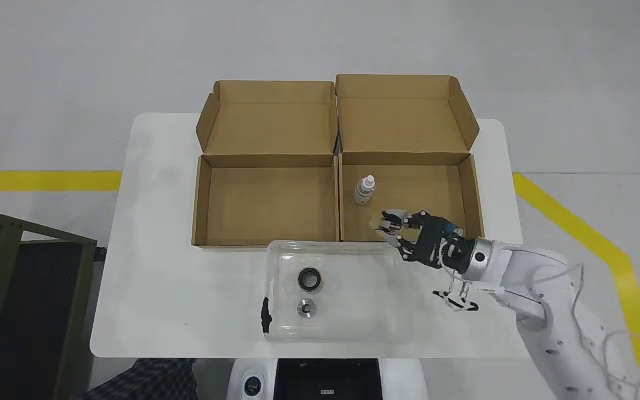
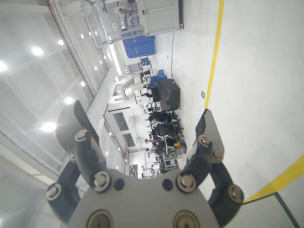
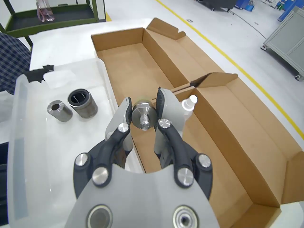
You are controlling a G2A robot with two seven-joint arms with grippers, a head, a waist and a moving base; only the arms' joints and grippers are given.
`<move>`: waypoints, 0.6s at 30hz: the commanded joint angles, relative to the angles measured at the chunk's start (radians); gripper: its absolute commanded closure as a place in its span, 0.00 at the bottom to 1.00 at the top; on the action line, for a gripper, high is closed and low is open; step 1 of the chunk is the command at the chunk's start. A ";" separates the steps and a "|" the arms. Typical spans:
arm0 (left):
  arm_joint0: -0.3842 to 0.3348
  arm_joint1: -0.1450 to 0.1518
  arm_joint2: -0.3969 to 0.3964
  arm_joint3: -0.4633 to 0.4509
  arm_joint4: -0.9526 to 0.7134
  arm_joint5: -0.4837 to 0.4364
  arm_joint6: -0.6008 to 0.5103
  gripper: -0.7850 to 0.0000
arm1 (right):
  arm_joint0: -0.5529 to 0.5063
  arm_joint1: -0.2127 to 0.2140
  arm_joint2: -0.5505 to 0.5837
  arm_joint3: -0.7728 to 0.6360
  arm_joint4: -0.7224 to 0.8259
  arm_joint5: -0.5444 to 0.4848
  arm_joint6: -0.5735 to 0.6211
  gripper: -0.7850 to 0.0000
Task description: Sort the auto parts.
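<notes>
**Desk:** What does the right gripper [image 1: 388,224] have?

**Photographer:** A small metal fitting [image 3: 141,113]. The fingers are closed on its body from both sides, with the threaded stub pointing back toward the wrist. The gripper hangs over the near left corner of the right box [image 1: 420,190], just past the far rim of the clear tray [image 1: 345,320].

**Desk:** And the other arm?

**Photographer:** The left gripper [image 2: 142,112] is spread wide with nothing between its fingers. It points away from the table [image 1: 160,250], out at the hall.

**Desk:** Which step is this?

**Photographer:** It reads as the carry. One part is out of the tray and poised at the box it seems bound for. A white bottle [image 1: 365,188] already stands in that box, toward its far left. The left box [image 1: 265,200] holds nothing.

**Desk:** What is left in the tray?

**Photographer:** Two pieces, close together left of centre: a dark sleeve [image 3: 82,104] and, just nearer, a grey bushing [image 3: 59,110].

**Desk:** What does the next move call for?

**Photographer:** Probably a short push farther over the box wall, then a drop toward the cardboard floor before the fingers part. The bottle stands near the likely path, so the arm needs to keep clear of it or it may tip.
</notes>
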 commanded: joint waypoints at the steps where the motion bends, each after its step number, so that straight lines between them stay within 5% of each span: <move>1: 0.000 0.000 0.000 0.000 0.000 0.000 0.000 0.00 | 0.016 0.002 0.003 0.005 0.006 -0.003 0.054 1.00; 18: 0.000 0.000 0.000 0.000 0.000 0.000 0.000 0.00 | 0.286 -0.016 -0.172 0.222 0.105 0.003 0.359 1.00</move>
